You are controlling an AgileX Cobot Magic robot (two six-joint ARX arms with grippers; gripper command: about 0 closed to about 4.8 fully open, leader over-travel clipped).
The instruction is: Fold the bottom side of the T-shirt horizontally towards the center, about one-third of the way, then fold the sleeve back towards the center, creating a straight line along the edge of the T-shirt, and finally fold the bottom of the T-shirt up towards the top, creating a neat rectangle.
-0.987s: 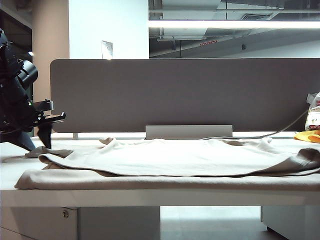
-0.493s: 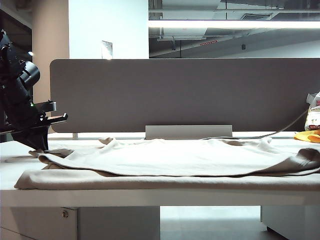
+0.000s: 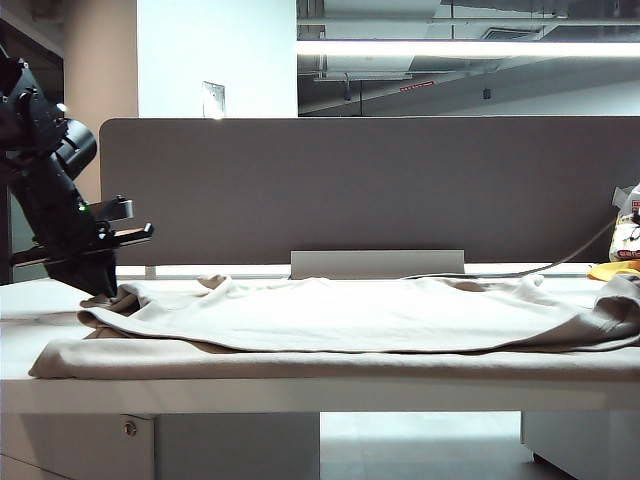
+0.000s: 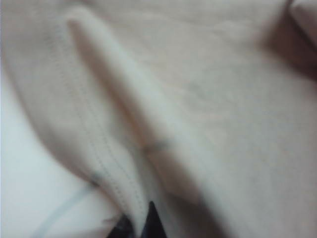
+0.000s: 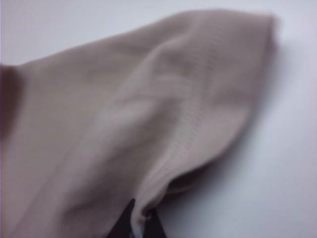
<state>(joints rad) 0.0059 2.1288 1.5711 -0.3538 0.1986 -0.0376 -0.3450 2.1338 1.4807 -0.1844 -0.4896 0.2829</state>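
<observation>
While the T-shirt (image 3: 370,318) is lying spread across the table (image 3: 300,392), the left gripper (image 3: 104,292) is gripping its left-edge corner. Left wrist: fingers (image 4: 154,224) are pinching the stitched hem. Right wrist: the right gripper (image 5: 138,223) is clamping a beige fold.

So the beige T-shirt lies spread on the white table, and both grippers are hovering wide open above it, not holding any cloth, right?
Not quite. The T-shirt does lie on the white table, but neither gripper is open. The left wrist view shows the left gripper shut on a stitched edge of the fabric, and the right wrist view shows the right gripper pinching a fold of it.
</observation>
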